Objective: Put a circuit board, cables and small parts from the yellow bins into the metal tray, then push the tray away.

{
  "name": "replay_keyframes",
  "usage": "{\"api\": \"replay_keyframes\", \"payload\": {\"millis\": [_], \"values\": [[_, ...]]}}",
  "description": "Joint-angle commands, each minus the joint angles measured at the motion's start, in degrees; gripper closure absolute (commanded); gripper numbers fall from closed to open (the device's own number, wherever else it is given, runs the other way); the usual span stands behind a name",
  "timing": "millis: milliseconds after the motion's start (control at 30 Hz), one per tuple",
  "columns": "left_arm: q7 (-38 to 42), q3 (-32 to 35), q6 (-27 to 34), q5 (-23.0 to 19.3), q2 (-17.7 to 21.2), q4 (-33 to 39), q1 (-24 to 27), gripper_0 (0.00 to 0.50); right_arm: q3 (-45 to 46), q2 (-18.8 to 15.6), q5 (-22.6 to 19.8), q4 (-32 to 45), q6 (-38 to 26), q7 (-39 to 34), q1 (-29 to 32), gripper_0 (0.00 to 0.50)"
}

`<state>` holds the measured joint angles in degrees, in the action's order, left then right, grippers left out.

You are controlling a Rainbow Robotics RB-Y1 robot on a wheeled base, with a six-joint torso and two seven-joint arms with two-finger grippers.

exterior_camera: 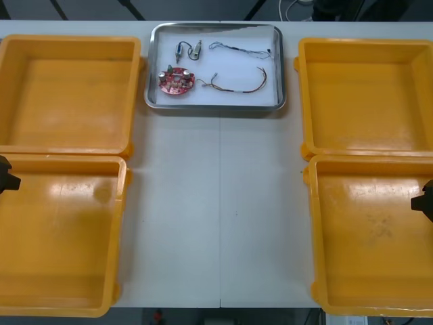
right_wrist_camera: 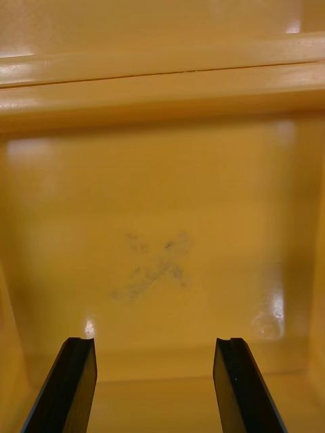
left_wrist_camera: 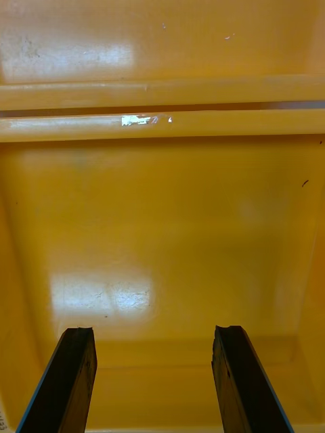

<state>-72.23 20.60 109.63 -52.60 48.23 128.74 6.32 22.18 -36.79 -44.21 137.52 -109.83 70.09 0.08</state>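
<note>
Left hand (left_wrist_camera: 154, 379), fingers (left_wrist_camera: 64, 379) spread wide, over bare floor of a yellow bin (left_wrist_camera: 162, 223)

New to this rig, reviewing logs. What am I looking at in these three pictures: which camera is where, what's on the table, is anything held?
It is a two-armed robot with black two-finger grippers. The wide picture looks steeply down from above the arms at a light table. On it stand four yellow bins, two per side, with bare floors, and a metal tray at the far middle. In the tray lie a round red circuit board, small metal parts, a blue and white cable and a red and yellow cable. The two upright pictures come from cameras on the wrists. The left gripper hangs over the near left bin, the right gripper over the near right bin. Both are open and hold nothing.
</note>
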Motion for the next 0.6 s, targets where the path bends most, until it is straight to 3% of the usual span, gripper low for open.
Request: {"api": "replay_keyframes", "payload": {"millis": [33,600], "values": [[-3.8,1.5,0.4,0.5,2.5,1.4,-0.9,0.000,1.7,-2.1,-1.0,1.3,-0.2,-3.4,1.1,0.000],[-3.8,1.5,0.4,0.5,2.5,1.4,-0.9,0.000,1.5,-2.5,-2.1,1.3,-0.2,-3.6,1.9,0.000]]}}
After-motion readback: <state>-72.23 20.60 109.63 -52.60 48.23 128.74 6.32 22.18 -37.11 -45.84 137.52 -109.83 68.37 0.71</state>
